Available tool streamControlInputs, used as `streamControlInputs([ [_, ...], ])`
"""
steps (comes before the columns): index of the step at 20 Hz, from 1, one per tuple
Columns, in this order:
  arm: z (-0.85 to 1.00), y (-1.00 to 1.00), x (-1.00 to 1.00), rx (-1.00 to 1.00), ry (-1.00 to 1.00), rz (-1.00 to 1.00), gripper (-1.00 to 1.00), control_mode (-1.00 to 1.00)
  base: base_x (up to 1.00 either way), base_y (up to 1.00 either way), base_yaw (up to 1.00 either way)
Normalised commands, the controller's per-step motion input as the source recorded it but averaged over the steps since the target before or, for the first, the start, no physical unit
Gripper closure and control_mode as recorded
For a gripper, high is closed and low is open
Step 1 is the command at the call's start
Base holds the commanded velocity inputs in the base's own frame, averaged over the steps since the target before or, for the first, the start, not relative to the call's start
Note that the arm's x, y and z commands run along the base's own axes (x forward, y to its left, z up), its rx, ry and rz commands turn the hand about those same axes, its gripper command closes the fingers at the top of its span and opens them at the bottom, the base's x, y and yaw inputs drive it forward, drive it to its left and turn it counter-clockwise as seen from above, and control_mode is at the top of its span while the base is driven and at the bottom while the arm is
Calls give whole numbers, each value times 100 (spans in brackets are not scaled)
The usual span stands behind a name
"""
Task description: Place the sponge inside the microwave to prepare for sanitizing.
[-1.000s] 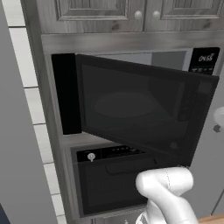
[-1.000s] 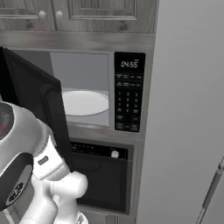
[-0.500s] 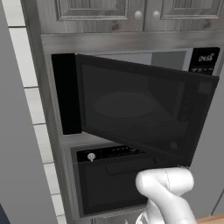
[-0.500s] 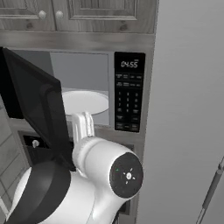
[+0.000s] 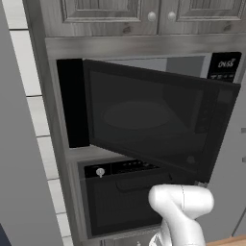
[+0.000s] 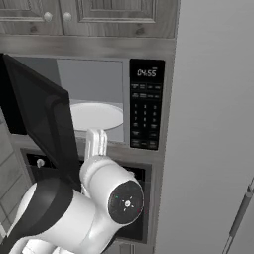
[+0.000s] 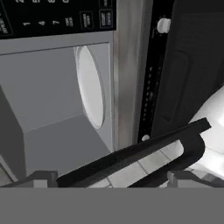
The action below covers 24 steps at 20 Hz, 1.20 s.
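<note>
my arm rises from the lower left of the right base view, dark elbow joint low, white wrist housing at centre bottom, a pale link pointing straight up above it. in the left base view its white forearm sits at lower right. in the hand view, my gripper point(image 7: 111, 178) has its fingertips point(image 7: 41, 178) spread wide at the bottom edge, nothing between them.

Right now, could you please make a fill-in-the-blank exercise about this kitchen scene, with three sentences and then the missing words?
1. The door of the microwave stands ____.
2. The round pale turntable inside the microwave carries ____.
3. The keypad panel shows the time ____ at its top.

Missing words: open; nothing; 04:55
</note>
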Motion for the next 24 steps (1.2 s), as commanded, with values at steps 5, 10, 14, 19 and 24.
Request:
streamControlInputs([
  [5, 0, -1, 26, 0, 4, 0, -100, -100, 0, 0, 0],
  [10, 0, -4, 50, 1, 1, 0, -100, -100, 0, 0, 0],
  [14, -5, 3, 63, 0, 0, 0, -100, -100, 0, 0, 0],
  [19, -8, 0, 48, 0, 1, 0, -100, -100, 0, 0, 0],
  [24, -9, 17, 20, 1, 0, 9, -100, -100, 0, 0, 0],
])
